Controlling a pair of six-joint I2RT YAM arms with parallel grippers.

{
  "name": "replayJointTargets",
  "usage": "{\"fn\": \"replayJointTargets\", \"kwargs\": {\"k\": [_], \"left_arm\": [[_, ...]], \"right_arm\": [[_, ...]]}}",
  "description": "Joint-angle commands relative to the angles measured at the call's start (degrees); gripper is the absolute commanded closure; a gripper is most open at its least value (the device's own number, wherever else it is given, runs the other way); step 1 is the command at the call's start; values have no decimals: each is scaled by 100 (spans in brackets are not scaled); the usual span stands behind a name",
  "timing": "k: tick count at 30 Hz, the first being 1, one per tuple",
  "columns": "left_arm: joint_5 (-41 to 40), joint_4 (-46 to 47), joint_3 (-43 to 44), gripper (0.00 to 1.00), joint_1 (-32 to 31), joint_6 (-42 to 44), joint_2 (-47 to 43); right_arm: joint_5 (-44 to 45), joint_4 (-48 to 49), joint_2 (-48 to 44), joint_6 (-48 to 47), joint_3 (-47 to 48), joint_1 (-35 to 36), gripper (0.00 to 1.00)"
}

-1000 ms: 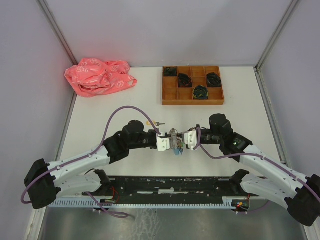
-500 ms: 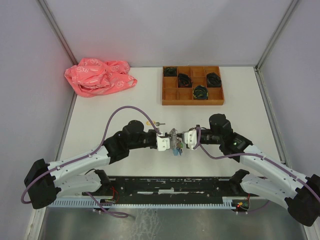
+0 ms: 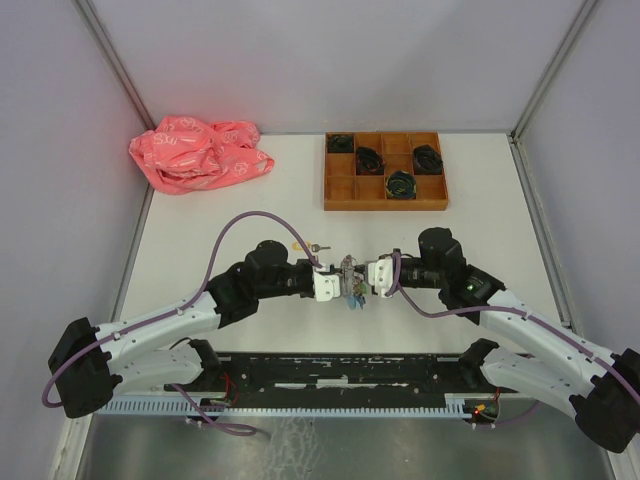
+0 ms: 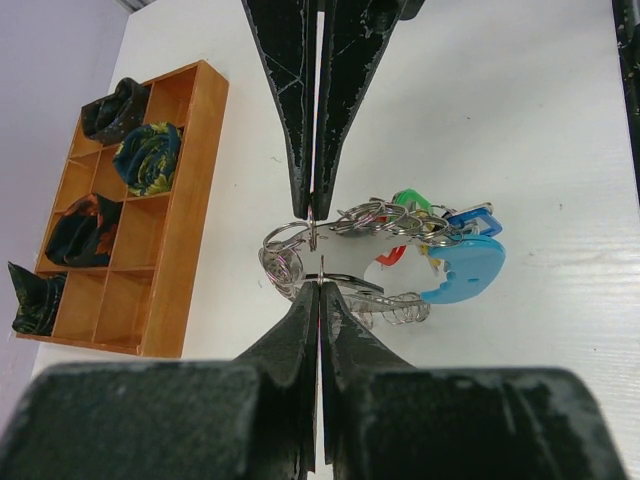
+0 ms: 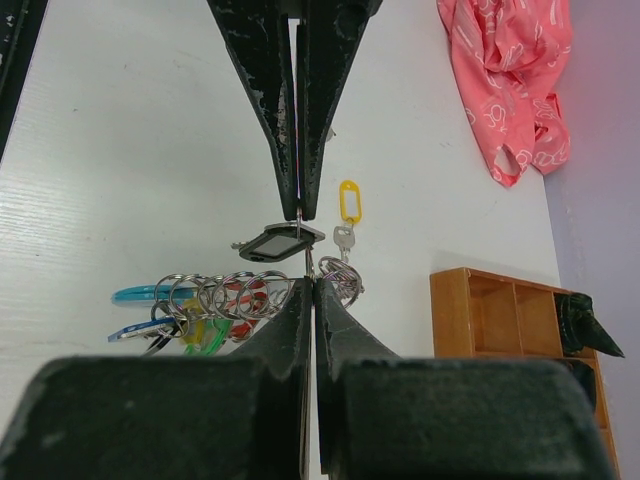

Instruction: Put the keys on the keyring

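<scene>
Top external, left hand (image 3: 339, 283) and right hand (image 3: 363, 279) both clamped on keyring (image 3: 351, 291), barely shifted since earlier.

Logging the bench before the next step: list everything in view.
keyring: one, silvery rings with a light-blue piece and coloured tags, mid-table, pinched between both grippers.
loose key: one, silver with a yellow tag, on the table just beyond the keyring.
crumpled cloth: one, pink, far left corner.
wooden tray: one, brown, divided into compartments, far side right of centre.
coiled bundles: four, black, in separate tray compartments.
table: one, white.
cables: two, purple, one looped along each arm.
arms: two, white and black, reaching in from the near edge.
left gripper: shut on the keyring.
right gripper: shut on the keyring.
</scene>
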Motion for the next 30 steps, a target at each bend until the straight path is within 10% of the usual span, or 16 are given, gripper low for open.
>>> {"fn": "replayJointTargets", "kwargs": {"k": [1, 30], "left_arm": [[118, 405, 49, 97, -35, -198, 21], [-71, 467, 20, 97, -30, -269, 30]], "right_arm": [[-48, 478, -84, 91, 80, 23, 99], [-53, 439, -49, 109, 84, 20, 99]]}}
